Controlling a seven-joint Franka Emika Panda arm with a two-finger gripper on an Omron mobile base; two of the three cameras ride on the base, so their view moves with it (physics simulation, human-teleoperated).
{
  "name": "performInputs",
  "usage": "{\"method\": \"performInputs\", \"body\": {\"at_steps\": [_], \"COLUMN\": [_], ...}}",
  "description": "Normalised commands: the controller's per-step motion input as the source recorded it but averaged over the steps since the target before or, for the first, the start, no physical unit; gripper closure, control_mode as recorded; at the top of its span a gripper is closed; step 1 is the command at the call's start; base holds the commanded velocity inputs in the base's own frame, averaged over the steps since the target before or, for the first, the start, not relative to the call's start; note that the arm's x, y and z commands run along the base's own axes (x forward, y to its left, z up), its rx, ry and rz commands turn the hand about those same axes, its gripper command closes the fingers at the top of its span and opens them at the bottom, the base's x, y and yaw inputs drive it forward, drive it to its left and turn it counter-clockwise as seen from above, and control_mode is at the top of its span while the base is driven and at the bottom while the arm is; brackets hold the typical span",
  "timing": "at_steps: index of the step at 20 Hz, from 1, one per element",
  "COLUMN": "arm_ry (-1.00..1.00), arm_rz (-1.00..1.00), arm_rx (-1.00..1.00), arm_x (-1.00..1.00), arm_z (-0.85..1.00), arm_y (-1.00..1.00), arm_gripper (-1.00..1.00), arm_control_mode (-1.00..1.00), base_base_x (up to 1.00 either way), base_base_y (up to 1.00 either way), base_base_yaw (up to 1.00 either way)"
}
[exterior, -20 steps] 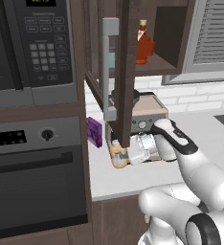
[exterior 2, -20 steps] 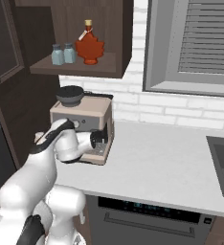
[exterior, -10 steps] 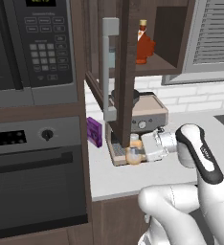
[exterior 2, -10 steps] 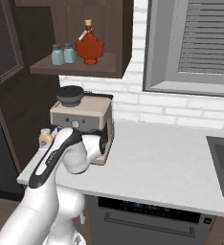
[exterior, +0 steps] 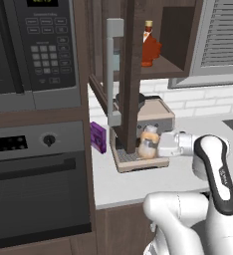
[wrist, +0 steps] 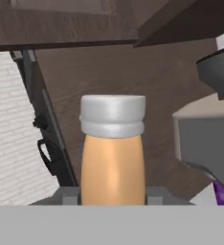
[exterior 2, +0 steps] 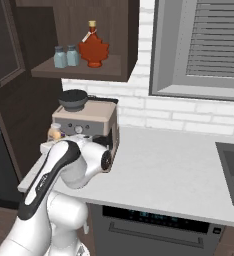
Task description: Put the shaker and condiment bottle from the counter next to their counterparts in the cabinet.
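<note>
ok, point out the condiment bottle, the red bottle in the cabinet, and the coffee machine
condiment bottle [wrist: 113, 165]: hand view, on its orange body
red bottle [exterior 2: 93, 51]: right base view, on its wide belly
coffee machine [exterior 2: 84, 120]: right base view, on its front panel

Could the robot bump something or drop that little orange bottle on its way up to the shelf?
Maybe. The gripper is shut on the condiment bottle right beside the open cabinet door and in front of the coffee machine, so lifting could knock either one. The shelf already holds two shakers and a red bottle, which it might topple.
</note>
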Motion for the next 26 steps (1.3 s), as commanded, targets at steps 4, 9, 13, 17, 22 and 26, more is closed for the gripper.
{"method": "performInputs", "body": {"at_steps": [4, 9, 13, 17, 22, 26], "arm_ry": [0.00, 0.00, 0.00, -0.01, 0.00, 0.00], "arm_rz": [-0.22, -0.16, -0.11, -0.09, -0.11, -0.11], "arm_rx": [0.01, 0.00, -0.04, -0.07, -0.07, -0.07], "arm_x": [-0.02, -0.01, 0.00, 0.00, 0.00, 0.00], "arm_z": [0.46, 0.38, 0.37, 0.35, 0.37, 0.42], "arm_y": [-0.25, -0.15, -0.07, 0.00, -0.05, -0.11], "arm_gripper": [1.00, 1.00, 1.00, 1.00, 1.00, 1.00], "arm_control_mode": [-1.00, -1.00, -1.00, -1.00, -1.00, -1.00], "base_base_x": [0.00, 0.00, 0.00, 0.00, 0.00, 0.00], "base_base_y": [0.00, 0.00, 0.00, 0.00, 0.00, 0.00], "base_base_yaw": [0.00, 0.00, 0.00, 0.00, 0.00, 0.00]}}
